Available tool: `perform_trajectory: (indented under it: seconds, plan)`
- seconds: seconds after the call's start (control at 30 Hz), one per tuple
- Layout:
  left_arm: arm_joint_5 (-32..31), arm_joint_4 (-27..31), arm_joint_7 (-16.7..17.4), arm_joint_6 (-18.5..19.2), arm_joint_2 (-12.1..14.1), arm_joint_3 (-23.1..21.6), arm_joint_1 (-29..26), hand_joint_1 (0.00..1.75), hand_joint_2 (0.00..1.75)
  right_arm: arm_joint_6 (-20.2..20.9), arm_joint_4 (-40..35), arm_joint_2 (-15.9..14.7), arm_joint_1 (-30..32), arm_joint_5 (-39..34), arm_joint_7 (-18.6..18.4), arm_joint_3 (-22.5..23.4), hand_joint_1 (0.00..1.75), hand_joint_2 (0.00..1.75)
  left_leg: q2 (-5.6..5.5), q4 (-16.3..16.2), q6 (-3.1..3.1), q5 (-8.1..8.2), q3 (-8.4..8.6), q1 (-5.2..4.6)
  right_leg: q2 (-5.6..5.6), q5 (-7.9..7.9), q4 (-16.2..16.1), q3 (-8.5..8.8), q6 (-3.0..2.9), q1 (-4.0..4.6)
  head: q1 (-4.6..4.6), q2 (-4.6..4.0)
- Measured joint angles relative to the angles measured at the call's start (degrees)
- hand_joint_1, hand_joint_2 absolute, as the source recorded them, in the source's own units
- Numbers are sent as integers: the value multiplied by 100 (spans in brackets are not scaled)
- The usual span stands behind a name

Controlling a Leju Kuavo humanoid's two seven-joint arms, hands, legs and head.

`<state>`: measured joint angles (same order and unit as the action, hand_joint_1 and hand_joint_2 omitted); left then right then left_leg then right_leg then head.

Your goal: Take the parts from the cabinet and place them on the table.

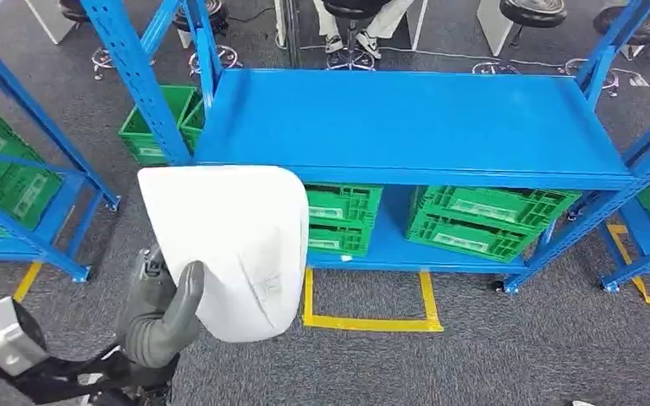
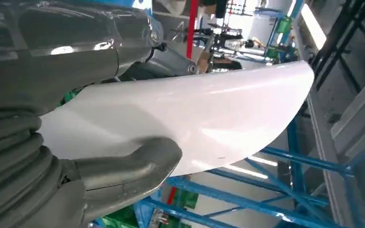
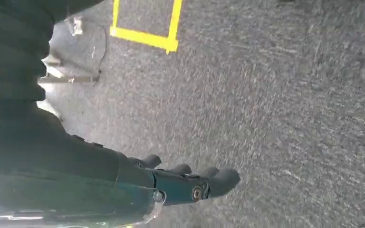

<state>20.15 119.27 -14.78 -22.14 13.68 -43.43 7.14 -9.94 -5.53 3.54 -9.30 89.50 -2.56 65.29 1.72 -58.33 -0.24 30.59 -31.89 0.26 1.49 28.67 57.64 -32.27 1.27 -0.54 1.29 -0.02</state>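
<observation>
A large white curved shell part [image 1: 237, 245] is held up by my left hand [image 1: 165, 317] in front of the blue cabinet rack [image 1: 406, 118]. The grey thumb presses on the part's near edge. In the left wrist view the thumb [image 2: 128, 164] clamps the smooth white part [image 2: 209, 109] from one side, with the rest of my left hand [image 2: 52, 57] against its other side. My right hand [image 3: 190, 183] hangs over grey carpet, fingers stretched out and holding nothing.
The rack's top shelf is bare blue. Green crates [image 1: 482, 220] [image 1: 343, 218] sit on its lower shelf, and more [image 1: 156, 118] stand behind its left post. Another rack with green crates [image 1: 8, 178] is at left. Yellow tape [image 1: 372, 321] marks the carpet. Stools and a seated person's legs [image 1: 351, 21] are beyond.
</observation>
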Motion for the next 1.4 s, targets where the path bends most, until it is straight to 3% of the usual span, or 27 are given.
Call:
perform_trajectory:
  seconds: [0.07, 0.1, 0.2, 0.23, 0.27, 0.3, 0.37, 0.4, 0.43, 0.57, 0.6, 0.63, 0.73, 0.77, 0.8, 0.87, 0.9, 0.93, 0.97, 1.07, 1.1, 1.13, 1.2, 1.23, 1.27, 1.33, 1.4]
  plan:
    - [-4, 2, -41, -11, -6, 37, -3, 175, 175, -2, -2, -52, -6, 33, 0, 0, 0, 175, -75, 57, 88, -51, 9, 27, 44, 26, -13, 11, 64, -9, 2, 0]
    - [-4, 2, -46, -13, -15, 52, -4, 175, 175, -2, 0, -63, -11, 42, 2, -2, 0, 175, -97, 60, 114, -64, 15, 35, -24, 147, 104, -25, 92, -17, -18, 0]
    - [4, 0, -94, -13, -24, 87, -26, 175, 175, -7, 2, -98, 2, 50, 20, -2, 0, 175, -176, 58, 164, -63, 14, 17, -104, 767, 1342, -570, 127, -18, -72, 0]
    - [4, -7, -102, -15, -24, 90, -50, 175, 175, -5, 2, -116, 8, 50, 20, -2, 0, 175, -207, 58, 171, -61, 15, 2, -114, 862, 1698, -747, 126, -15, -79, 0]
    - [2, -13, -116, -31, -24, 92, -73, 175, 175, 0, 2, -120, 12, 50, 20, -2, 0, 175, -246, 57, 178, -56, 25, -13, -120, 805, 1775, -797, 115, -13, -85, 0]
    - [0, -15, -131, -55, -24, 94, -91, 175, 175, 4, 2, -129, 10, 52, 20, -2, 0, 175, -286, 57, 181, -53, 41, -24, -124, 611, 1575, -717, 89, -12, -94, 0]
    - [0, -13, -157, -72, -24, 107, -102, 175, 175, 9, 2, -131, 6, 52, 20, -13, 0, 175, -358, 57, 179, -33, 90, -51, -170, 56, 661, -302, 2, 6, -103, 0]
    - [0, -13, -170, -74, -24, 124, -110, 175, 175, 9, 4, -138, 6, 52, 17, -20, 0, 175, -381, 60, 180, -21, 100, -37, -290, -112, 182, -105, -71, 22, -116, 0]
    - [0, -13, -181, -76, -26, 136, -115, 175, 175, 13, 9, -149, 1, 52, 7, -24, 0, 175, -412, 52, 161, -17, 65, -67, -355, -41, 124, -38, -110, 20, -87, 0]
    - [0, -11, -219, -94, -24, 199, -174, 175, 175, 11, 7, -160, -37, 52, -5, -31, 0, 175, -488, 66, 39, -38, 18, -46, -273, -27, -55, -5, -156, 25, -125, 0]
    - [0, -2, -221, -94, -24, 225, -191, 175, 175, 13, 7, -146, -62, 52, -4, -31, 0, 175, -359, 7, 31, 45, 19, -38, -222, -65, -132, 40, -163, 1, -136, 0]
    - [0, 2, -232, -94, -24, 236, -177, 175, 175, 13, 7, -146, -77, 52, -4, -33, 0, 175, -206, -206, -23, 198, -83, -26, -214, -74, -164, 65, -188, -5, -96, 0]
    - [7, -2, -236, -103, -24, 238, -211, 175, 175, 15, 7, -144, -69, 52, -7, -55, 0, 175, -175, -1457, -151, 736, -749, 60, -99, -61, -155, 68, -196, -7, -59, 0]
    - [7, -4, -236, -105, -22, 240, -219, 175, 175, 15, 9, -142, -65, 52, -7, -59, 0, 175, -173, -1626, -181, 717, -870, 79, -62, -55, -151, 69, -191, -7, -59, 0]
    - [7, -9, -238, -107, -22, 240, -222, 175, 175, 15, 9, -140, -66, 52, -7, -61, 0, 175, -162, -1508, -203, 550, -850, 96, -31, -42, -140, 72, -176, -13, -59, 0]
    - [7, -9, -238, -107, -22, 243, -222, 175, 175, 15, 9, -124, -71, 52, -7, -66, 0, 175, -84, -674, -225, 15, -451, 118, 13, 5, -87, 83, -117, -45, -55, 0]
    - [7, -9, -238, -109, -22, 245, -221, 175, 175, 15, 9, -125, -70, 52, -7, -66, 0, 175, 29, -208, -234, -188, -206, 126, 28, 35, -47, 90, -75, -58, -52, 0]
    - [7, -13, -238, -109, -22, 247, -220, 175, 175, 13, 7, -133, -71, 52, -7, -66, 0, 175, 144, -81, -219, -64, -143, 64, 32, 68, -13, 77, -22, -25, -20, 0]
    - [7, -11, -245, -109, -22, 249, -230, 175, 175, 9, 7, -133, -75, 52, -7, -68, 0, 175, 93, -67, -116, -100, -152, 72, 39, 77, 9, 70, 9, -24, -17, 0]
    - [7, -11, -253, -109, -20, 271, -235, 175, 175, 11, 15, -114, -75, 52, -7, -70, 0, 175, 7, -59, 15, -115, -176, 43, 99, 56, -42, 102, 95, -53, -44, 0]
    - [7, -7, -256, -109, -22, 273, -236, 175, 175, 11, 17, -107, -73, 52, -7, -70, 0, 175, -25, -30, 60, -141, -160, 75, 60, 124, 1, 82, 133, -71, -46, 0]
    - [4, -7, -258, -109, -22, 275, -232, 175, 175, 11, 20, -107, -70, 52, -7, -70, 0, 175, -59, -31, 81, -145, -163, 72, -25, 287, 189, 20, 141, -68, -57, 0]
    - [7, -9, -258, -109, -33, 278, -235, 175, 175, 11, 22, -111, -54, 52, -7, -77, 0, 175, -122, -32, 124, -146, -172, 57, -101, 784, 1092, -363, 146, -61, -92, 0]
    - [7, -9, -258, -109, -33, 275, -238, 175, 175, 11, 24, -111, -46, 52, -7, -81, 0, 175, -169, -34, 135, -149, -179, 45, -111, 957, 1541, -568, 142, -52, -98, 0]
    - [7, -11, -258, -109, -33, 278, -244, 175, 175, 11, 26, -105, -38, 52, -7, -92, 0, 175, -215, -35, 139, -151, -180, 32, -115, 990, 1777, -682, 130, -50, -107, 0]
    - [7, -13, -256, -109, -33, 278, -247, 175, 175, 15, 33, -98, -35, 52, -7, -111, 0, 175, -328, -35, 141, -152, -169, 2, -129, 662, 1457, -550, 66, -42, -109, 0]
    - [2, -11, -253, -109, -35, 278, -245, 175, 175, 15, 37, -92, -39, 52, -4, -116, 0, 175, -451, -34, 140, -152, -132, -26, -259, 98, 437, -79, -54, -9, -118, 0]
